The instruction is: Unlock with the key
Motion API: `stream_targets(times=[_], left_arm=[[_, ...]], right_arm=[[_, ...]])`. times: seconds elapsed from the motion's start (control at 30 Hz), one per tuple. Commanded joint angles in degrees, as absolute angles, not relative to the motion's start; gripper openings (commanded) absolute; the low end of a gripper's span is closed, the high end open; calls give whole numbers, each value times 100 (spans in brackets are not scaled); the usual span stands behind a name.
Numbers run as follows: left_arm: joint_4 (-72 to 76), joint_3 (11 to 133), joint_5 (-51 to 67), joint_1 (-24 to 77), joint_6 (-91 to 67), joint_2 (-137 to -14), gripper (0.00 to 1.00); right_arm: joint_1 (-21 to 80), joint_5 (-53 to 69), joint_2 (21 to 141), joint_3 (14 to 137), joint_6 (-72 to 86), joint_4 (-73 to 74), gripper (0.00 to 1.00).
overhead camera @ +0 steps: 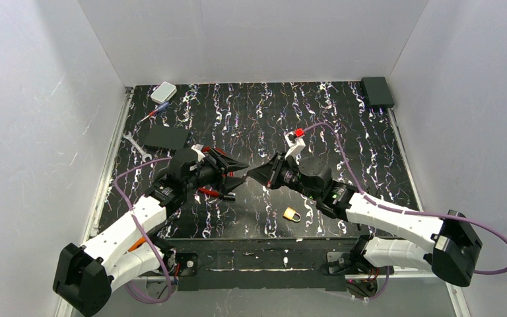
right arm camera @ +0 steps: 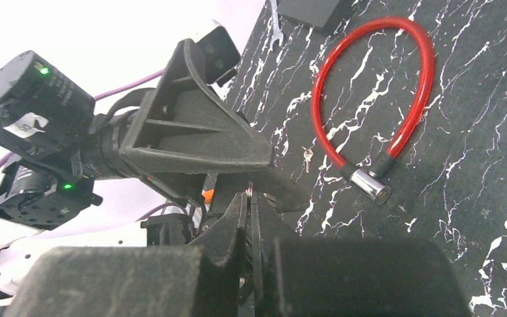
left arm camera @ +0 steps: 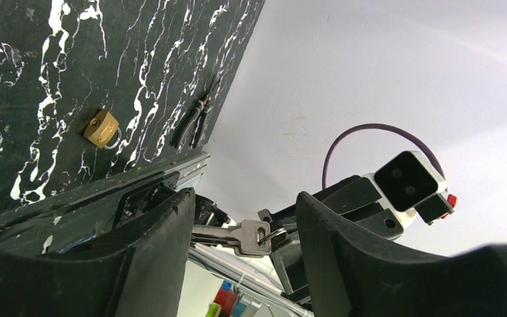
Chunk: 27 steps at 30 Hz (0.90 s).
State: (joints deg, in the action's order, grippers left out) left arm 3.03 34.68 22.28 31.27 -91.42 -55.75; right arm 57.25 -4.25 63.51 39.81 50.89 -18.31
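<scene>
Both arms meet tip to tip above the bench (overhead camera: 370, 132). The right tool (right arm camera: 251, 201) is clamped on the key (left arm camera: 244, 236), which shows edge-on between its closed fingers. The left tool (left arm camera: 241, 214) stands spread wide, one finger on either side of the key. The brass padlock (overhead camera: 292, 214) lies on the bench near the front edge, apart from both tools. A red cable lock (right arm camera: 370, 99) lies beneath the left tool.

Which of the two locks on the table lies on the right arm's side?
The small brass padlock. It has a rigid shackle. The other, a red cable lock, lies on the left side.
</scene>
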Motion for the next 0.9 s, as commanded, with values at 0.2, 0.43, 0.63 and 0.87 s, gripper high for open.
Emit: stream_targets(times=[0.2, 0.43, 0.63, 0.87], left_arm=[[369, 3605, 2137, 3149, -9163, -5345, 54], [369, 3589, 2097, 3146, -9184, -5283, 52], [369, 3603, 2026, 3146, -9198, -5203, 51], [360, 3594, 2030, 3146, -9212, -5163, 44]], right_arm=[[5739, -330, 6460, 3795, 5137, -2268, 1], [5739, -301, 6464, 3720, 5079, -2184, 1], [5739, -347, 6395, 3576, 5044, -2101, 1], [5739, -360, 6407, 3472, 5034, -2116, 1]])
